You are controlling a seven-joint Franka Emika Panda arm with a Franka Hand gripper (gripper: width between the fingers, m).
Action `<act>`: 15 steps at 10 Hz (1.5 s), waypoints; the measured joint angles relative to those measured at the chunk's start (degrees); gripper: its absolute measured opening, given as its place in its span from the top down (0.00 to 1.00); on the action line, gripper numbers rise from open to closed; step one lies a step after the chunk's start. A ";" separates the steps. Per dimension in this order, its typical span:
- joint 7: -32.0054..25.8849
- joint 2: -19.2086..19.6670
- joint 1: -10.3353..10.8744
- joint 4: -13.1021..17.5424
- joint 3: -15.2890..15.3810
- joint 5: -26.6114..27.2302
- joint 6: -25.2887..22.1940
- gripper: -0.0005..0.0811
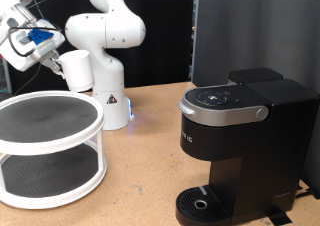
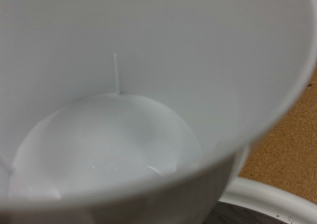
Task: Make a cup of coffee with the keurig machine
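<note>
My gripper [image 1: 55, 54] is high at the exterior view's upper left, above the white rack, and is shut on the cup [image 1: 76, 70], a small white mug held in the air and tilted. In the wrist view the cup's empty white inside [image 2: 109, 145] fills nearly the whole picture; my fingers do not show there. The keurig machine [image 1: 245, 136], black with a silver-grey lid handle [image 1: 232, 114] and a round drip base [image 1: 205, 203], stands at the exterior view's right, far from the gripper. Its lid is down.
A white two-tier round rack [image 1: 50, 151] with dark mesh shelves stands at the exterior view's left, below the cup; its rim shows in the wrist view [image 2: 272, 196]. The arm's white base [image 1: 108, 86] stands behind on the wooden table [image 1: 140, 176]. A dark panel rises behind the machine.
</note>
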 joint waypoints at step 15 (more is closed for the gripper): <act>15.54 6.88 15.11 -6.57 16.57 25.46 33.34 0.91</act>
